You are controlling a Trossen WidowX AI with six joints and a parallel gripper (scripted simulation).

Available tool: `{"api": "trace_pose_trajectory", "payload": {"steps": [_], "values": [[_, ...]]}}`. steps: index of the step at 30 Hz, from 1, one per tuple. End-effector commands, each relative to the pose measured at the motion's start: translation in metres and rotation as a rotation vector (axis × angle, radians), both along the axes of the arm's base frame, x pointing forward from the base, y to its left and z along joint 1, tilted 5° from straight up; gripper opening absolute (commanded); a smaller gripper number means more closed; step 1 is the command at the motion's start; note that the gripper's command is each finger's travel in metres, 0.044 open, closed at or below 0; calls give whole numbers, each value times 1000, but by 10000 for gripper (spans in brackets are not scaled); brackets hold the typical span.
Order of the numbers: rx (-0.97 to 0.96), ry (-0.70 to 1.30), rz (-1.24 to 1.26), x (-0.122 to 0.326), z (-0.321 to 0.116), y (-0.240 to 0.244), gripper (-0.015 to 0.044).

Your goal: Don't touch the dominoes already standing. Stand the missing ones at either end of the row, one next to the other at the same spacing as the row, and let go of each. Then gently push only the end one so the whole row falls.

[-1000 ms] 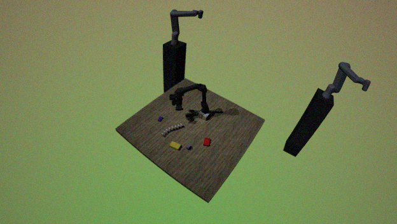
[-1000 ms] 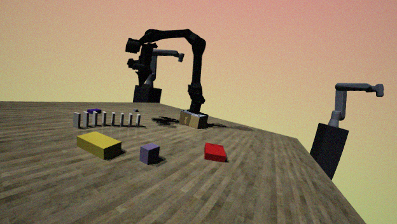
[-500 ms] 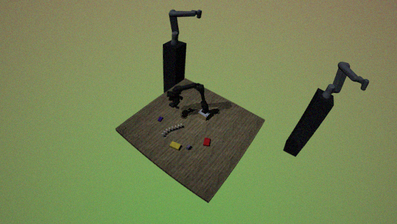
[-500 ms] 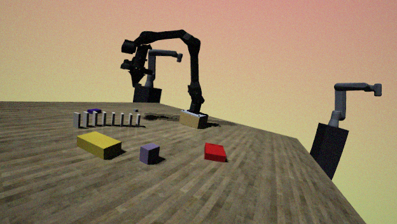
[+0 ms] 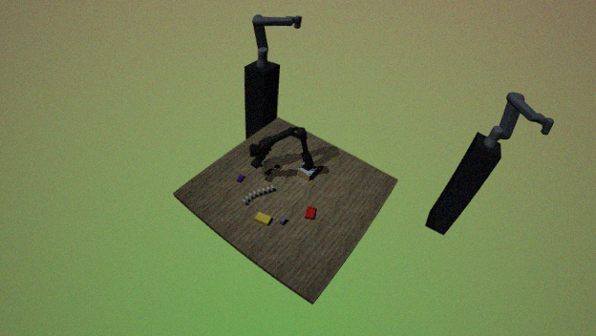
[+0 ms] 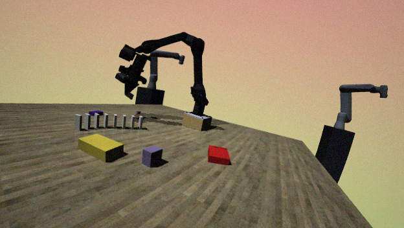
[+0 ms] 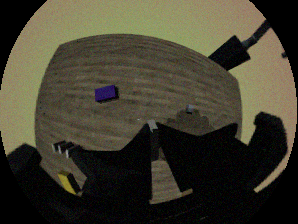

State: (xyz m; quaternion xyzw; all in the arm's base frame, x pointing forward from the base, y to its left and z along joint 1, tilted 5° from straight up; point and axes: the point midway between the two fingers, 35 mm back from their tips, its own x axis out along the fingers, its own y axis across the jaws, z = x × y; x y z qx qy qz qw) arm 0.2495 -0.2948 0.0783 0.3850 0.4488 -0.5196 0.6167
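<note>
The dominoes (image 5: 258, 194) (image 6: 105, 120) (image 7: 64, 147) stand upright in a gently curved row; several show in the exterior view, while the wrist view shows only three at the lower left, the rest hidden behind the gripper. My gripper (image 5: 257, 165) (image 6: 129, 96) (image 7: 150, 125) is shut on a domino (image 7: 152, 125), whose light end shows between the fingertips in the wrist view. The held domino cannot be made out in the top and exterior views. The gripper is tilted and hangs well above the table, behind the row as seen from the exterior view.
A purple block (image 5: 241, 178) (image 6: 96, 113) (image 7: 106, 93) lies behind the row. A small grey block (image 6: 138, 112) (image 7: 190, 108) lies farther back. A yellow block (image 5: 263, 219) (image 6: 97, 146) (image 7: 68, 183), a lavender cube (image 5: 284, 220) (image 6: 151, 157) and a red block (image 5: 310, 213) (image 6: 219, 155) lie in front.
</note>
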Motion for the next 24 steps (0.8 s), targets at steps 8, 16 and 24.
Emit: {"api": "trace_pose_trajectory", "payload": {"steps": [8,16,24], "values": [[-218,14,65,17,-21,-10,26],[-383,11,93,28,-28,-13,26],[-540,4,108,35,-31,-10,26]]}}
